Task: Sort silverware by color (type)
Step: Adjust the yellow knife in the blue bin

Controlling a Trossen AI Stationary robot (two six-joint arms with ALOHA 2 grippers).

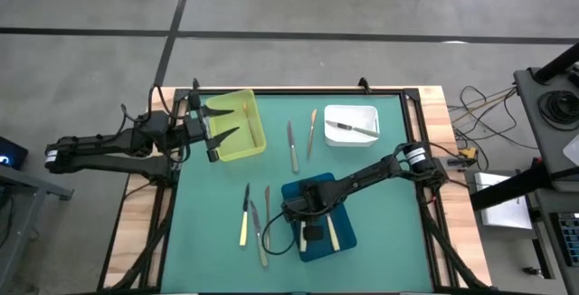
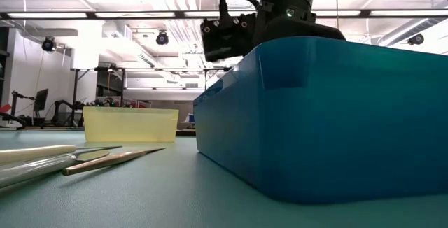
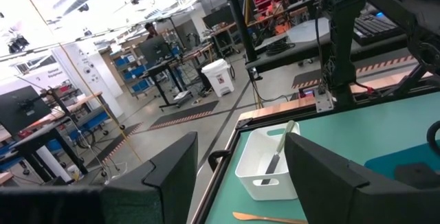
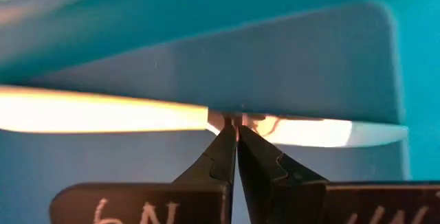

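The right gripper (image 4: 236, 133) is seen lowered inside the blue tray (image 1: 336, 186), its two dark fingers (image 4: 220, 157) pressed together into a narrow point with almost no gap. At the fingertips a cream-yellow knife handle (image 4: 103, 112) is met, lying flat on the tray floor; whether it is actually pinched between the tips cannot be told. In the high view two pale handles are made out in the tray, one on each side of the gripper (image 1: 310, 232), the nearer one (image 1: 332, 234) just beside it.

Outside the tray's left wall, a group of loose silverware is laid on the green table (image 1: 208, 232): a knife with a cream-yellow handle (image 1: 244, 217), a gold-copper piece (image 1: 267, 204) and a silver-grey piece (image 1: 260, 237), close together and roughly parallel. Farther from the claw, toward the back of the table, another knife (image 1: 292, 146) and a gold-copper utensil (image 1: 311, 132) are set side by side. Beyond these, a white tray (image 1: 351, 123) is found holding one silver-grey knife (image 1: 351, 128).

The left gripper (image 1: 217, 125) is held well apart, over the yellow tray (image 1: 249, 146), with its jaws spread wide and nothing between them.
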